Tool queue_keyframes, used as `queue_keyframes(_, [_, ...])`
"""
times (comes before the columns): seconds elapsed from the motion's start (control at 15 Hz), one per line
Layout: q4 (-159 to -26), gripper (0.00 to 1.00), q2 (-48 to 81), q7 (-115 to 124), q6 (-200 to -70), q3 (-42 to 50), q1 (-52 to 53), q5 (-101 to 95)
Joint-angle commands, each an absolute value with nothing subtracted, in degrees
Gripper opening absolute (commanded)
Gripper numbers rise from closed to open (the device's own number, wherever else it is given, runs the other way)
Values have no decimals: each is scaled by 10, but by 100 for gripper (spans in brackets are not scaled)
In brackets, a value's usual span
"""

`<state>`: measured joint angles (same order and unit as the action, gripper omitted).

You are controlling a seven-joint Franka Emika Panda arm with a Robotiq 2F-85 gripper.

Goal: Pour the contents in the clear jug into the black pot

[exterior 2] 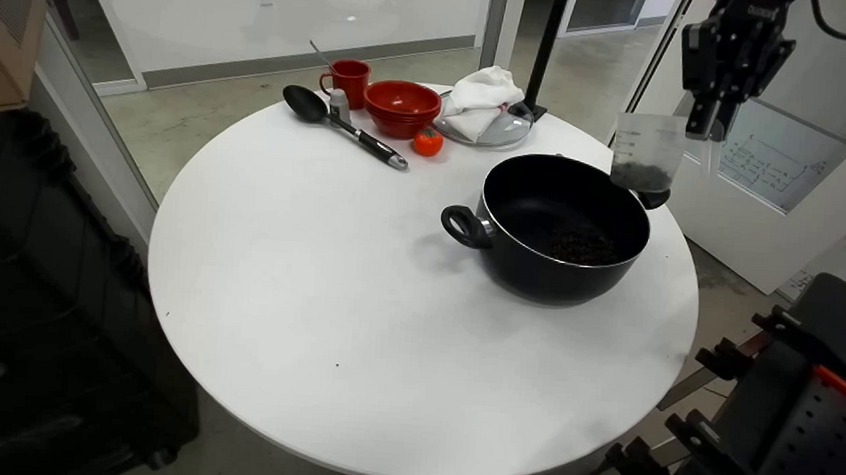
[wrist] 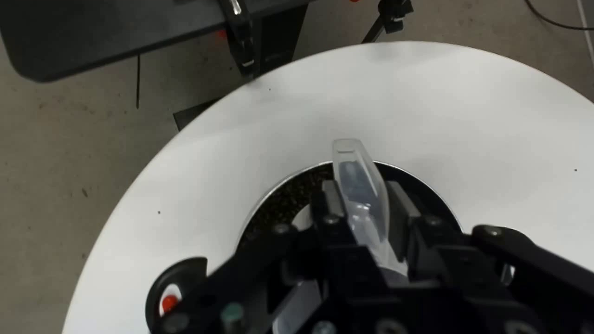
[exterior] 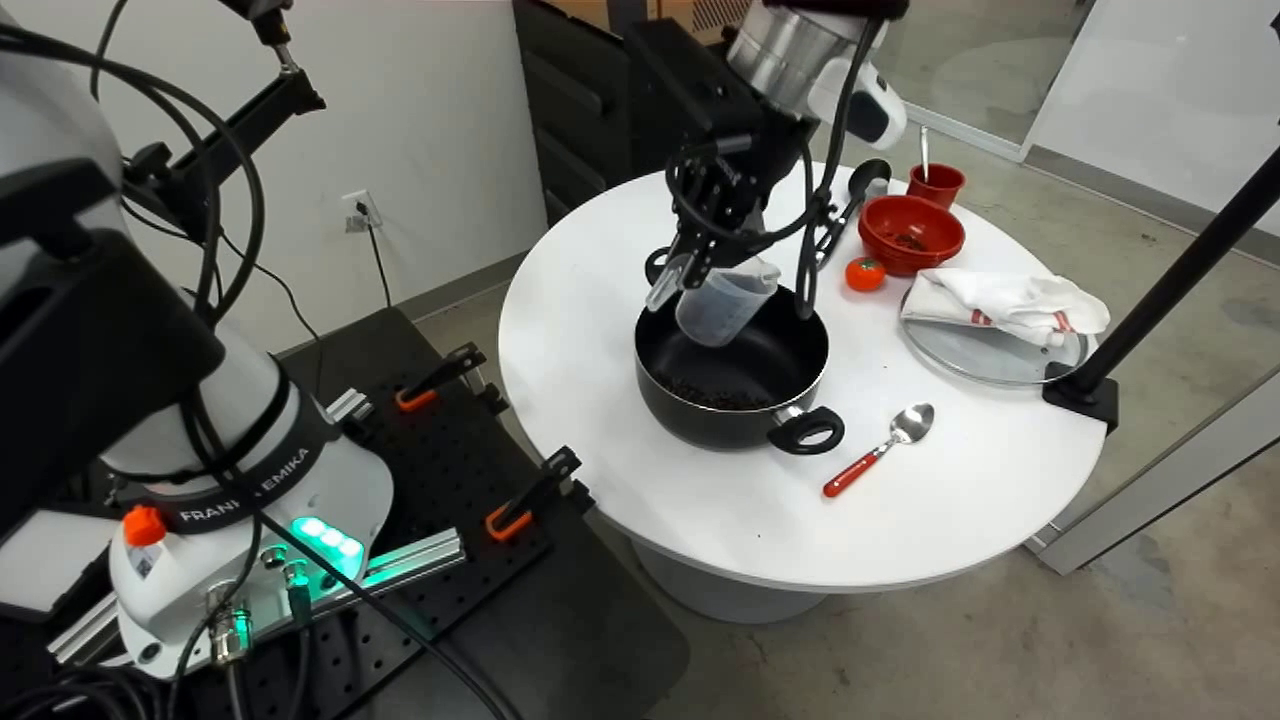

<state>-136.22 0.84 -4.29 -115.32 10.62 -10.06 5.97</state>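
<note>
Over the wide, round black pot (exterior 2: pixel 560 281), the black gripper (wrist: pixel 366 202) pinches the small clear plastic jug (exterior: pixel 720 310) by its handle (wrist: pixel 353 167); dark granules (exterior 2: pixel 582 247) in the pot suggest pouring is at least begun, though some remain in the jug. A round glass lid (exterior: pixel 985 358), nested red bowls (exterior 2: pixel 400 127) and a red tomato (exterior: pixel 865 274) sit apart, likely blocking nothing.

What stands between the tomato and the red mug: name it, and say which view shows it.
A stack of red bowls stands between the tomato and the red mug; both exterior views show it.
</note>
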Motion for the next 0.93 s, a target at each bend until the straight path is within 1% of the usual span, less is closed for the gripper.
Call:
queue_keyframes(0.0, [-1334, 6, 88, 14, -1136, 106, -105, 102])
queue_keyframes(0.33, [-1287, 6, 189, 66, -1097, 83, -103, 196])
queue_keyframes(0.87, [-1193, 6, 260, 104, -1034, 60, -112, 301])
